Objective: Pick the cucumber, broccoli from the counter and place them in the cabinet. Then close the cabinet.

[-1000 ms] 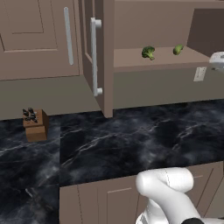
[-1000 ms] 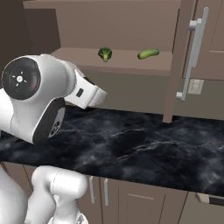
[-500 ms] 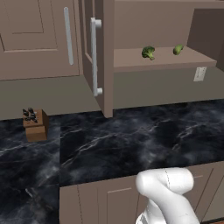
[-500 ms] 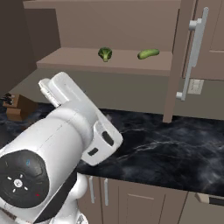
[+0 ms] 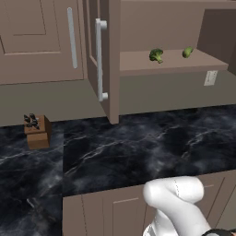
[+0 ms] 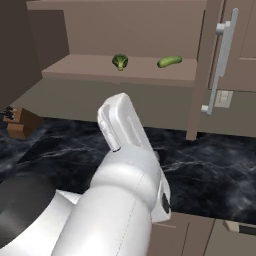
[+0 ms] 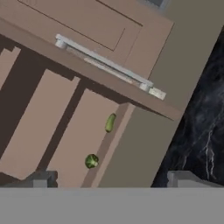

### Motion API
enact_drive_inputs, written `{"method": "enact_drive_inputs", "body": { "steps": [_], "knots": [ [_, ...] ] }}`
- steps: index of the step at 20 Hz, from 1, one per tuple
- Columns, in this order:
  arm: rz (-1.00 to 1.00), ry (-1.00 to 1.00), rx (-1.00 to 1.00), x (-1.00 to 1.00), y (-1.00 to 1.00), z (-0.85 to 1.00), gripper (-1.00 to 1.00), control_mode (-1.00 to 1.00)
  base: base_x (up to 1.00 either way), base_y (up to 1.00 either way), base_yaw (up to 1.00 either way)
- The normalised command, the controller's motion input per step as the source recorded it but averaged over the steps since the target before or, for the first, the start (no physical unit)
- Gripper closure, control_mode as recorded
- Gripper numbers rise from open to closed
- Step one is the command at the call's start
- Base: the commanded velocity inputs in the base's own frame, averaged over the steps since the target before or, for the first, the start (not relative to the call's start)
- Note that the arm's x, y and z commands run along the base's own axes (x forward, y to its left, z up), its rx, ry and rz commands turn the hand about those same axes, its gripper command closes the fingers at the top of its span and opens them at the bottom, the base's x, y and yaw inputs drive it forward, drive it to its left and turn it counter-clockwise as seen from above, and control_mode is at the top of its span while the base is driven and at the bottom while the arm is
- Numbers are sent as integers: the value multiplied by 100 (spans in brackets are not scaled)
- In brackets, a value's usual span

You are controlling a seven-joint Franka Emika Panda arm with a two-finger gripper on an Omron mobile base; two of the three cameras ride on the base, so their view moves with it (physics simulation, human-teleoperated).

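Pincer (image 7: 111,179) at the bottom edge of the hand view, tips spread wide with nothing between them, touching nothing. Cabinet (image 5: 193,27) open, one door (image 5: 108,60) edge-on at upper centre of the left base view; on its shelf (image 6: 90,67) the broccoli (image 5: 156,55) sits upright, with the cucumber (image 5: 187,52) well apart to its right nearer the open side. Black marble surface (image 5: 138,147) spans the middle of the frame, with a knife block (image 5: 37,131) at left.
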Motion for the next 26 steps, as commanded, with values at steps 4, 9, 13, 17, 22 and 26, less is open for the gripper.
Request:
{"method": "enact_drive_inputs", "body": {
  "steps": [4,9,13,17,22,26],
  "knots": [
    [0,-6,24,56,-71,0,-100,-100,0,0,0],
    [0,-5,23,49,-85,-19,-100,-100,0,0,0],
    [0,-2,22,74,-72,-35,-100,-100,0,0,0],
    [0,-1,21,88,-63,-45,-100,-100,0,0,0],
    [0,0,22,84,-63,-24,-100,-100,0,0,0],
    [0,-1,22,62,-66,0,-100,-100,0,0,0]
  ]
}}
